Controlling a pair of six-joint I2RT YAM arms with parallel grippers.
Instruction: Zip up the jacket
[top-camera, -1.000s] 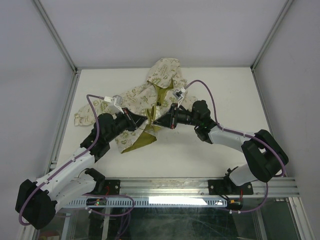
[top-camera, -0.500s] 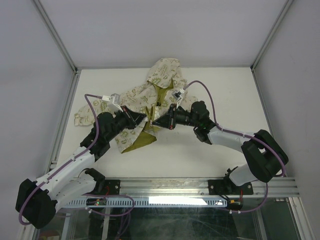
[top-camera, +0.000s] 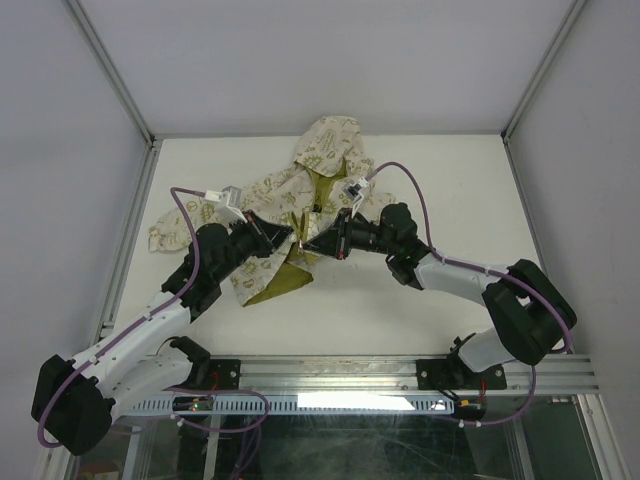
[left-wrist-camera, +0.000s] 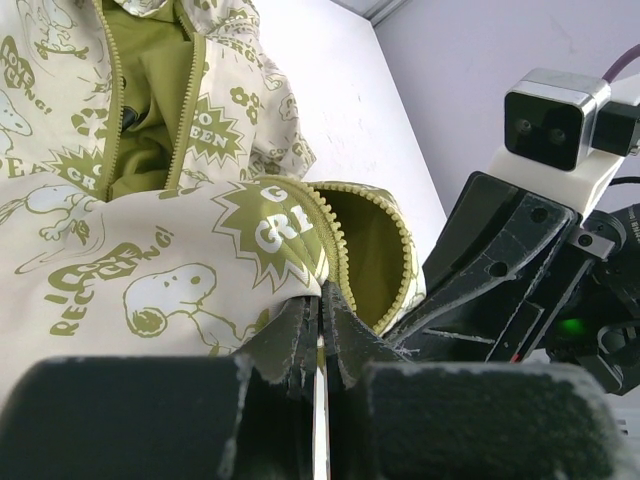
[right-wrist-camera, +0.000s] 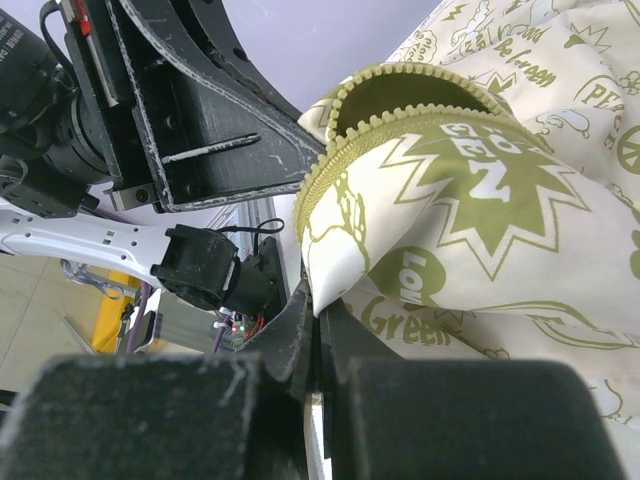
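The jacket (top-camera: 300, 185) lies on the white table with its hood at the far side and its front unzipped, so the olive lining shows. My left gripper (top-camera: 292, 238) is shut on the lower front edge of one panel, beside the olive zipper teeth (left-wrist-camera: 338, 240). My right gripper (top-camera: 308, 243) faces it, nearly tip to tip, shut on the other panel's edge. In the left wrist view, cream fabric (left-wrist-camera: 150, 250) bunches over the left gripper (left-wrist-camera: 322, 312). In the right wrist view, the right gripper (right-wrist-camera: 318, 302) pinches a fold of printed fabric (right-wrist-camera: 480, 200).
The table (top-camera: 430, 180) is enclosed by white walls with aluminium posts. A metal rail (top-camera: 400, 372) carrying the arm bases runs along the near edge. Purple cables (top-camera: 420, 195) loop over both arms. One sleeve (top-camera: 170, 232) reaches toward the left edge.
Both grippers have barely moved with the jacket edges, and a small fold of fabric is still between their tips. Both grips stay shut.
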